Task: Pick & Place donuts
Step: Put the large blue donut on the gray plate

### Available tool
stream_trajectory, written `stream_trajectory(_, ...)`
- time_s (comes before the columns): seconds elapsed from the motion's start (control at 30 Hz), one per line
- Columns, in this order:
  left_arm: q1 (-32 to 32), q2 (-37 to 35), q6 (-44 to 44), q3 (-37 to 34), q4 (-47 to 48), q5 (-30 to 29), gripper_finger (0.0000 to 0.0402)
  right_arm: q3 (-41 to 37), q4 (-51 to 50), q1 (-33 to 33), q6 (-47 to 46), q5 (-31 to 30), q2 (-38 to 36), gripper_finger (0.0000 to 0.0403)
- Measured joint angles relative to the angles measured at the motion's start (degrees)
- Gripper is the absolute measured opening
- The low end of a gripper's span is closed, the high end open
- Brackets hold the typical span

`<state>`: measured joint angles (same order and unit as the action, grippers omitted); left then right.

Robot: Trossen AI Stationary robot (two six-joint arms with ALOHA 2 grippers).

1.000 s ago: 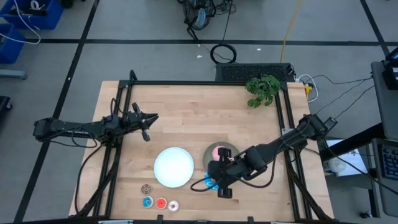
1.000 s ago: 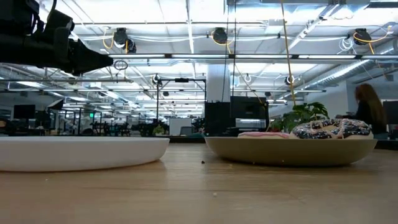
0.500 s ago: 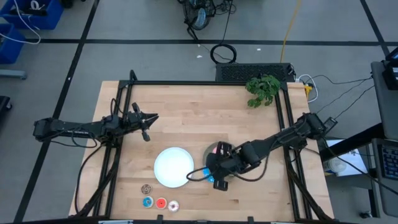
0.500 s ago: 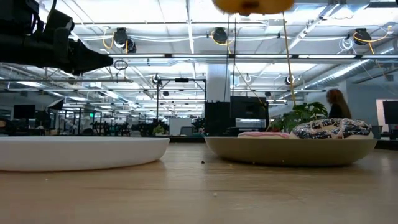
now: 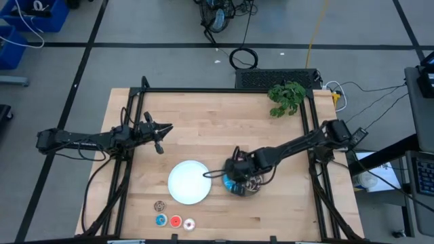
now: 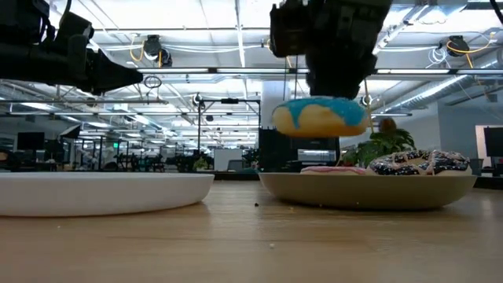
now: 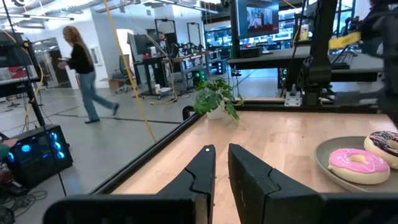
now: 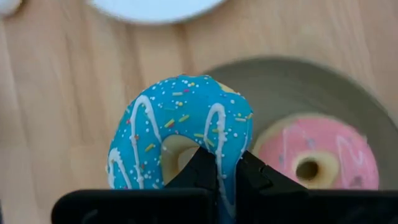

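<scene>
My right gripper (image 5: 237,185) is shut on the blue sprinkled donut (image 6: 321,118) and holds it in the air over the near-left rim of the grey plate (image 6: 365,191). The pink donut (image 8: 311,163) and the dark brown drizzled donut (image 6: 420,163) lie in that plate. Four tiny donuts lie flat near the table's near edge: brown (image 5: 160,205), blue (image 5: 161,219), red (image 5: 175,221) and white (image 5: 189,223). My left gripper (image 5: 165,127) waits slightly open and raised at the table's left, holding nothing. My right gripper pinches the blue donut's ring (image 8: 227,152) with one finger (image 8: 198,168) in the hole and the other outside. The fingers come from above, pointing down. The donut is lifted clear and hangs below them, tilted, over the grey plate's rim.
A white plate (image 5: 188,181) sits left of the grey one. A potted plant (image 5: 286,97) stands at the far right corner. Black frame rails (image 5: 135,108) run along the table's left, right and far sides. A person walks in the room beyond.
My right gripper has carried the blue donut from the near side of the grey plate toward the far edge, and down. In the low view the donut has dropped from above the picture to just over the plate's rim.
</scene>
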<state>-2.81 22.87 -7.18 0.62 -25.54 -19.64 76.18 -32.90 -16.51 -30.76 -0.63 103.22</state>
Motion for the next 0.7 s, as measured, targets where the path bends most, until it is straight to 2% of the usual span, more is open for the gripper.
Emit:
stream_trajectory(0.17,0.0,0.0,0.0,0.0,-0.3,0.0,0.0051,-4.7,7.6,0.8,0.0,1.0,0.0,0.0010)
stream_trajectory(0.37,0.0,0.0,-0.1,0.0,-0.4,0.0,0.0051,-8.7,11.8,0.8,-2.8,1.0,0.0,0.0010)
stream_trajectory(0.7,0.0,0.0,-0.1,0.0,-0.9,0.0,0.0051,-9.7,12.6,0.7,-2.1,0.8,0.0,0.0010)
